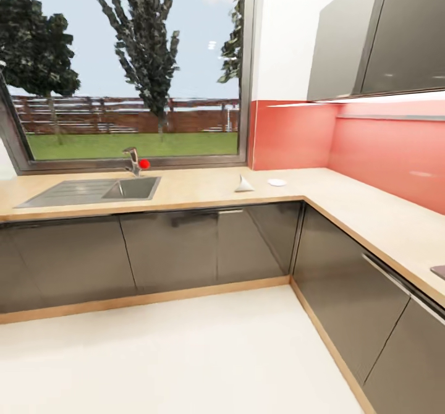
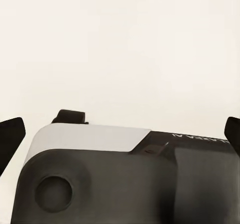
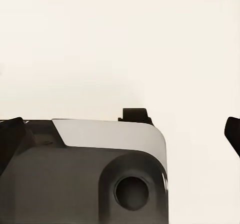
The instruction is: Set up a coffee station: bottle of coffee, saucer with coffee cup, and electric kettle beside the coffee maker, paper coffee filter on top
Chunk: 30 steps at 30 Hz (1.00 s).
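I face the L-shaped counter (image 1: 204, 188): paper coffee filter (image 1: 243, 184) and saucer (image 1: 277, 182) lie near its inner corner, apart. My left gripper (image 2: 120, 134) and right gripper (image 3: 120, 134) hang spread, empty, over the robot base (image 2: 125, 179).

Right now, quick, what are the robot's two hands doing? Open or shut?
Left gripper: open, fingertips spread wide, holding nothing, over the pale floor.
Right gripper: open too, fingertips wide apart, holding nothing.
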Available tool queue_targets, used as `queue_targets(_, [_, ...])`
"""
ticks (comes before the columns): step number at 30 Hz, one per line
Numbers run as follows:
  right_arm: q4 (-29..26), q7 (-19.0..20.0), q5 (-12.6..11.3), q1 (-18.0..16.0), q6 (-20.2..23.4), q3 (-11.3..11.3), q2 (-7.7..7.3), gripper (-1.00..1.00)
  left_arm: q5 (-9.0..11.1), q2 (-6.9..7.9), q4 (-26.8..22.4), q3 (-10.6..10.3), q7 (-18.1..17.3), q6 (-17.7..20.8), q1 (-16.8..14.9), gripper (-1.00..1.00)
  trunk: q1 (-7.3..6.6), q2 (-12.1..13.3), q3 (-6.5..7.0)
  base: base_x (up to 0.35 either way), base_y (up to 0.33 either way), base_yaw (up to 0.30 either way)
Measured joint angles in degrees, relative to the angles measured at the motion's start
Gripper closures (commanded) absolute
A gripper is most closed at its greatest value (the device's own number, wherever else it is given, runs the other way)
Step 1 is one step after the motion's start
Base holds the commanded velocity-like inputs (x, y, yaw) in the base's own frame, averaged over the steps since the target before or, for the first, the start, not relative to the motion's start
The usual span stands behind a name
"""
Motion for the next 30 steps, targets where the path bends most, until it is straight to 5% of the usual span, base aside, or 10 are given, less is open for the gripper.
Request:
queue_targets(12, [0.0,0.0,0.0,0.0,0.0,0.0,0.00,-1.00,0.0,0.16,0.0,0.0,0.0,0.0,0.0,-1.00,0.00,0.0,0.00,0.016,-0.002,0.296])
queue_targets(22, [0.0,0.0,0.1,0.0,0.0,0.0,-0.01,-1.00,0.0,0.17,0.0,0.0,0.0,0.0,0.0,-1.00,-0.03,0.0,0.00,0.300,-0.069,0.293])
queue_targets(30, [0.0,0.0,0.2,0.0,0.0,0.0,-0.03,-1.00,0.0,0.17,0.0,0.0,0.0,-0.1,0.0,-1.00,-0.03,0.0,0.00,0.338,-0.113,0.048])
